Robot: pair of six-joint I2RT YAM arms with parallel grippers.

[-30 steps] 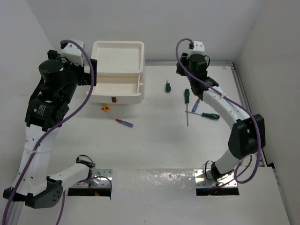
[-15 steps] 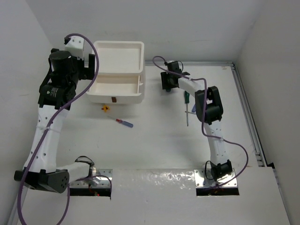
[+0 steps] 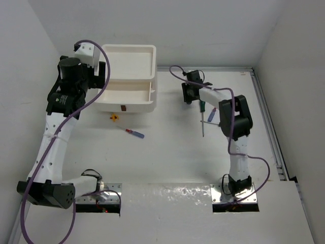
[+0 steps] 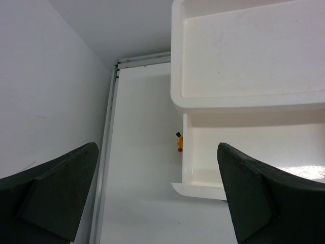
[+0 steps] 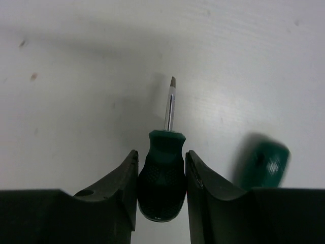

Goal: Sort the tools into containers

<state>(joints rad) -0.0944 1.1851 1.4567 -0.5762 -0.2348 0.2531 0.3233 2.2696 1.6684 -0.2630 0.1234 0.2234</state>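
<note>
Leftmost, the left gripper [image 4: 157, 152] was seen with its fingers [image 4: 51, 188] spread wide and nothing held between them, poised just beside the left side of the white drawer unit [image 3: 128, 47]. The unit's recessed tray top [image 4: 176, 76] was seen bare, and beneath it one drawer [image 3: 127, 94] was found pulled out toward the arms, a small brown handle [image 3: 123, 108] being shown on the front below. On the table [image 3: 167, 152], close in front of the unit, the yellow-orange screwdriver [image 3: 114, 117] was laid, and a little to its right the blue-and-red screwdriver [image 3: 134, 132] was laid at a slant, apart from the unit. Further right, well clear of the unit, the right gripper [image 5: 161, 155] was lowered to the table with its fingers [image 5: 122, 188] closed on the handle of the stubby dark green screwdriver [image 5: 161, 178], whose short shaft was pointed away from the wrist camera. Whether that tool was lifted off the surface could not be told. Just beside it on the right, the green screwdriver [image 3: 202, 107] was laid flat, its thin shaft directed toward the arm bases.
</note>
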